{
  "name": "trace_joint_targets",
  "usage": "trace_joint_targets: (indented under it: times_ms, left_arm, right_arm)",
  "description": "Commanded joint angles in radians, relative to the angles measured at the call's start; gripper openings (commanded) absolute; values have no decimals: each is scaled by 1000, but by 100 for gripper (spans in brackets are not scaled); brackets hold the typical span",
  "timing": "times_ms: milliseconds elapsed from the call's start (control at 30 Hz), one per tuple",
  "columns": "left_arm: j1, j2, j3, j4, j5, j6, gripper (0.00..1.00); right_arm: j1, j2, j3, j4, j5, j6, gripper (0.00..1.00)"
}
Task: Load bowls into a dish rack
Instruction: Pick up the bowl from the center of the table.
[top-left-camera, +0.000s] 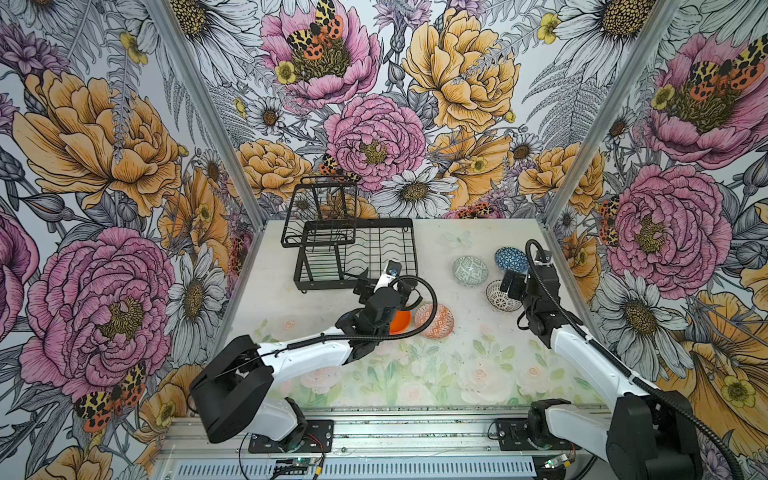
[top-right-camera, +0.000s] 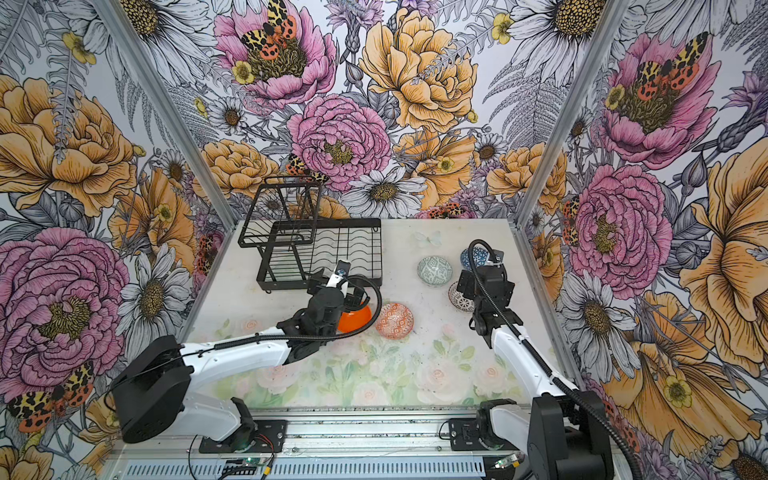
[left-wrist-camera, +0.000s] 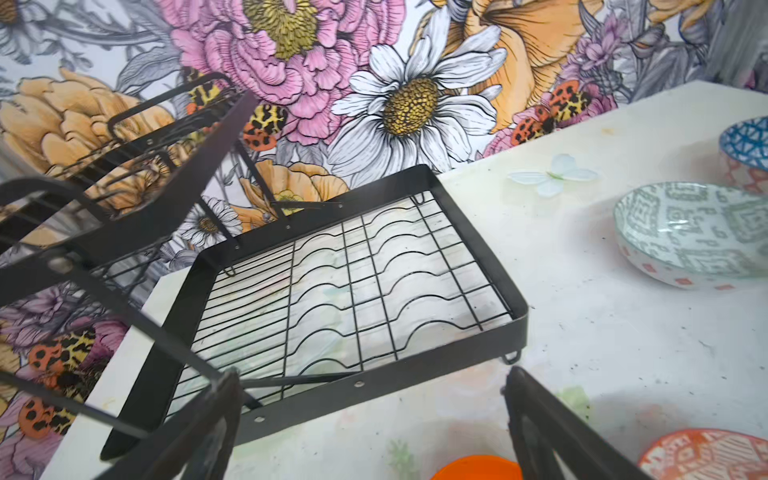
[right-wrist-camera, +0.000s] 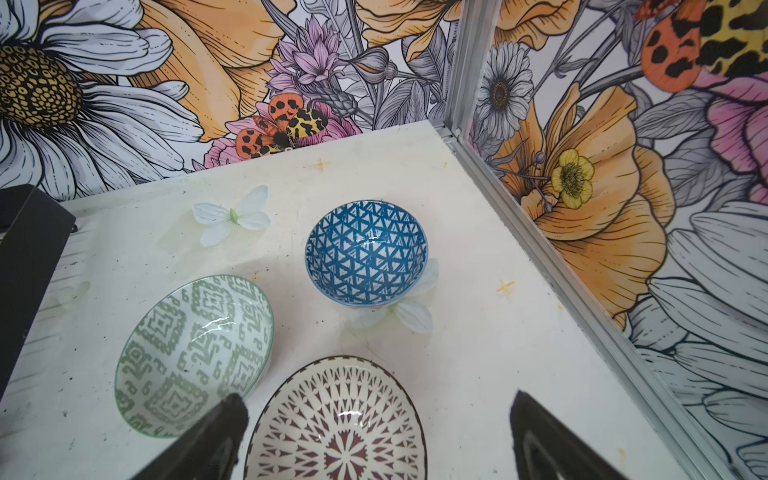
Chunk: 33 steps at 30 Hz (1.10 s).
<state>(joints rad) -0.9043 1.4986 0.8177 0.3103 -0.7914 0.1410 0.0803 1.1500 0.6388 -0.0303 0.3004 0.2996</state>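
The dish rack (top-left-camera: 374, 249) sits at the back left of the table (top-left-camera: 457, 357), its far rim close to the back wall and its raised basket tier (top-left-camera: 320, 212) at the left end. All five bowls I can see stand upright on the table, outside the rack.

The plain orange bowl (top-right-camera: 353, 320) is just in front of the rack's near right corner, partly under my left arm, and the orange-white bowl (top-left-camera: 435, 321) is just beside it. A strip of bare table separates the rack's right rim from the green-grey bowl (top-left-camera: 470, 270). The dark blue bowl (top-left-camera: 511, 259) stands beyond that, near the right wall. The lattice bowl (top-left-camera: 496, 297) sits just in front of those two.

My left gripper (left-wrist-camera: 372, 374) hangs over the rack's near rim, above the orange bowl, jaws wide and holding nothing. My right gripper (right-wrist-camera: 377, 397) hovers over the lattice bowl's far rim, jaws also wide and empty. The aluminium corner post (right-wrist-camera: 469, 83) is close on that side. The front half of the table gives me open floor.
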Motion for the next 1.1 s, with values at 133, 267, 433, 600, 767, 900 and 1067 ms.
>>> trace_joint_targets:
  times_ms: [133, 267, 433, 600, 767, 900, 1067]
  left_arm:
    - [-69, 296, 326, -109, -64, 55, 99]
    - [-60, 359, 444, -248, 70, -50, 99]
    - [-35, 393, 564, -409, 284, -159, 99]
    - [-48, 409, 605, -561, 409, -238, 99]
    - [-48, 389, 553, -654, 509, -323, 99]
    - [-47, 383, 536, -726, 537, -346, 98]
    - [-8, 390, 514, -751, 653, -385, 92]
  right_arm:
    - [-1, -19, 39, -54, -26, 24, 99]
    - [-11, -15, 45, -59, -36, 34, 100]
    - [-27, 0, 45, -59, -60, 48, 99]
    - [-36, -9, 39, -59, -47, 46, 99]
    - [-39, -19, 39, -59, -48, 50, 100]
    - [-39, -34, 33, -59, -57, 58, 99]
    - [-39, -52, 19, -57, -74, 75, 100]
